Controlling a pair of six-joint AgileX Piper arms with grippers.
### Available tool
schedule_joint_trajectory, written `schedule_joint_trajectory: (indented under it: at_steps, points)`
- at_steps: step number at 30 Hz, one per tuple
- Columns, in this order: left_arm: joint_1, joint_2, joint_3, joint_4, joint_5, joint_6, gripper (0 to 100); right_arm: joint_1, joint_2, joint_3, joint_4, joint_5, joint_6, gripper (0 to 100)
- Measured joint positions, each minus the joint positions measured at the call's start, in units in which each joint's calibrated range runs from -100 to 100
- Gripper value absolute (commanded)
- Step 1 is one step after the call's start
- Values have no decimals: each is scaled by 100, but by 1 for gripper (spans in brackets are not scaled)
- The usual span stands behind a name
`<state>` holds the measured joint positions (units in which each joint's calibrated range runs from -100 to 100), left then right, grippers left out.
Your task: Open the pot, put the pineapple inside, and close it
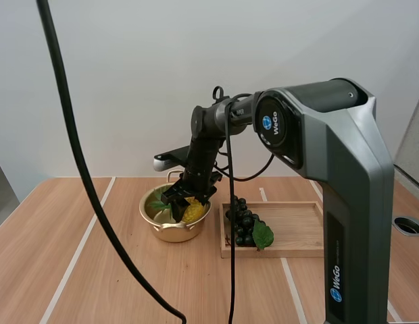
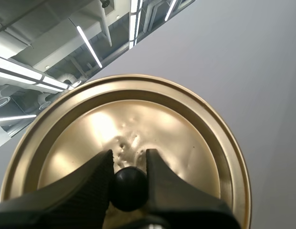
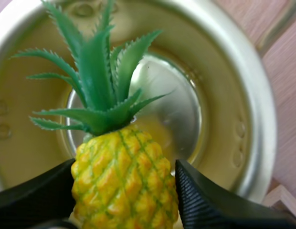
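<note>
The right fingers (image 3: 205, 200) clasp the pineapple (image 3: 123, 181) by its belly in the pot (image 3: 243, 95) mouth. It looks light, stiff and bumpy, so unlikely to slip. The left fingers (image 2: 86, 183) pinch the lid (image 2: 186, 143) by its knob (image 2: 129, 188).

The right arm (image 1: 344, 202) stood at the right of the high view. Its thick grey link rose upright to an elbow joint, and from there the slimmer black forearm reached forward and to the left. At the wrist (image 1: 204, 123) the arm bent sharply down, so the right gripper (image 1: 186, 201) pointed downward. Its two black fingers (image 3: 210, 205) stood apart with their ribbed inner faces turned inward, and they pinched the pineapple (image 3: 124, 181) by its body. The left gripper (image 2: 129, 160) gripped the black knob (image 2: 130, 188) of the lid (image 2: 138, 114), one fingertip pressed against each side of it.
</note>
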<state>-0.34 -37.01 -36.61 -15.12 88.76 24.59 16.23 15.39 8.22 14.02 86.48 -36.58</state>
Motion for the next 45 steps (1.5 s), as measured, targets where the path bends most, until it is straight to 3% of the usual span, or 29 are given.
schedule_joint_trajectory:
  at_steps: [3,5,7,8,27,34,45]
  points:
    - [0,0,0,0,0,0,0,0,0,0,-11,-39,10,47]
    - [0,0,0,0,17,0,0,0,0,0,-13,-39,20,68]
    - [0,0,0,0,17,0,0,0,0,0,-23,-46,27,97]
    - [0,0,0,0,17,0,0,0,0,0,-23,-46,27,100]
    - [0,0,0,0,121,0,0,9,0,-216,-152,44,0,100]
    - [0,3,0,0,121,0,0,1,0,-1287,-216,1095,0,100]
    - [0,75,0,0,170,0,0,1,-2,-2808,-35,1267,19,100]
